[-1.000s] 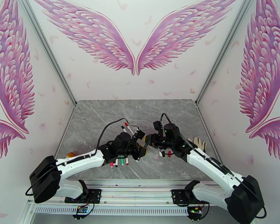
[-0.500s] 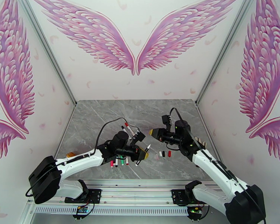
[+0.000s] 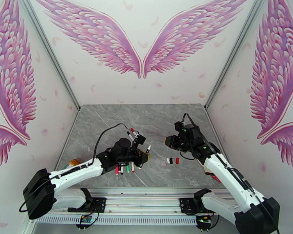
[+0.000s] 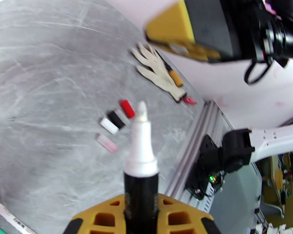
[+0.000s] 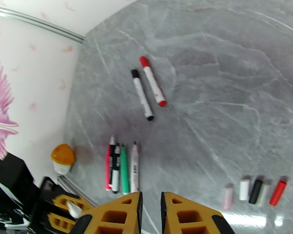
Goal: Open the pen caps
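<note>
Left claw (image 4: 142, 220) is pinching a pen (image 4: 140, 164) hard: black barrel wedged between my yellow fingers (image 4: 117, 201), bare white tip sticking up, clear of the table (image 4: 37, 75). Beyond that tip, loose caps (image 4: 116, 118) lie side by side on the stone. They run red, black, white, with a pink one just apart. A glove (image 4: 158, 73) sits farther off by the wall.

Right claw (image 5: 151, 209) hovers high, looking down, its fingers drawn close with a thin slit between. Whether a cap is nipped at the very tips, I cannot tell from here. Below it, two capped pens (image 5: 153, 82), one black-ended and one red-ended, lie side by side near mid-table. Nearer my left arm, a row of pens (image 5: 124, 168) lies packed together.

Seen from above, both claws face each other, apart, with the caps on the table between them, nearer the right.
</note>
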